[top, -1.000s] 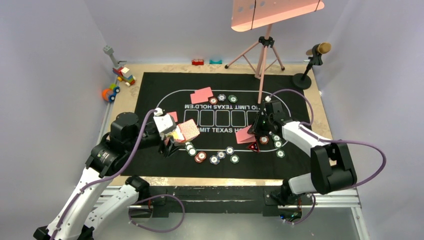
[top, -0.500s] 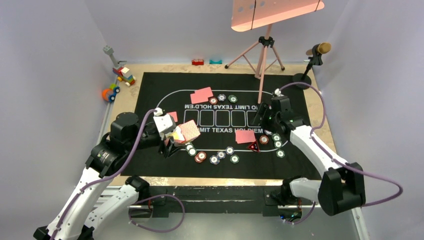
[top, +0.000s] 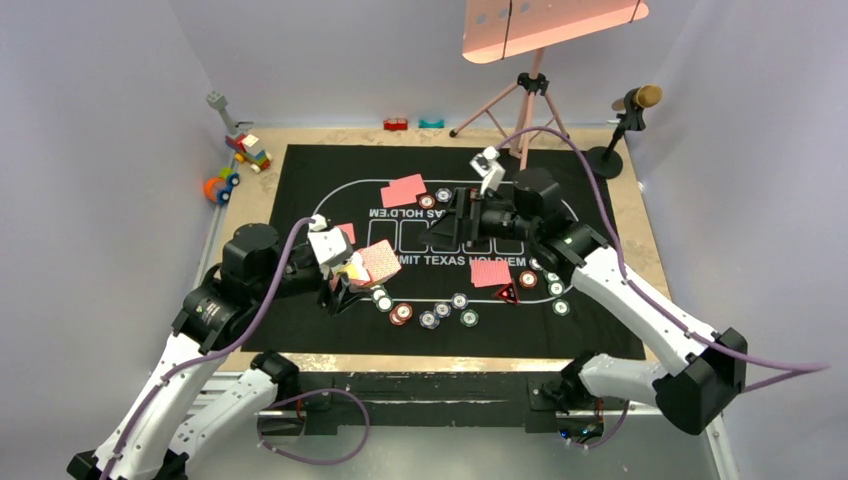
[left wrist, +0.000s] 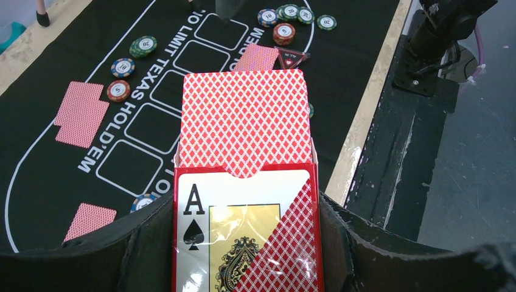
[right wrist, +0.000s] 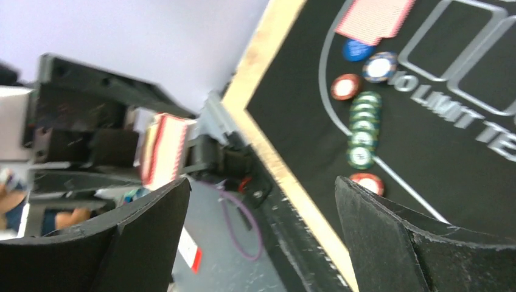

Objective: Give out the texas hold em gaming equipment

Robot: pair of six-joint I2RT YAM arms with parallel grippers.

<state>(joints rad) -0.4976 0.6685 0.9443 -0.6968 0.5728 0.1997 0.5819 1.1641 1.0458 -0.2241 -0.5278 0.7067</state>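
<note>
Seen from above, the right hand (top: 452, 215) has just released 1 pink-backed card (top: 490, 272). The card now lies flat on the black mat (top: 300, 170) at the right-side seat, just beside the red triangular marker (top: 507, 294). The hand has lifted away and swung over the printed boxes at the mat's middle. Its wrist view shows the fingers spread wide with nothing between them. That seat appears served, so the next card probably comes from the left hand (top: 340, 285), which is clamped on the card box (left wrist: 243, 243), with cards sticking out of its open top. Room is tight behind the right arm, where a tripod (top: 527, 110) leg stands near the mat's far edge. Poker chips (top: 445, 196) lie well below the right hand. The table (top: 632, 200) edge is well apart.
</note>
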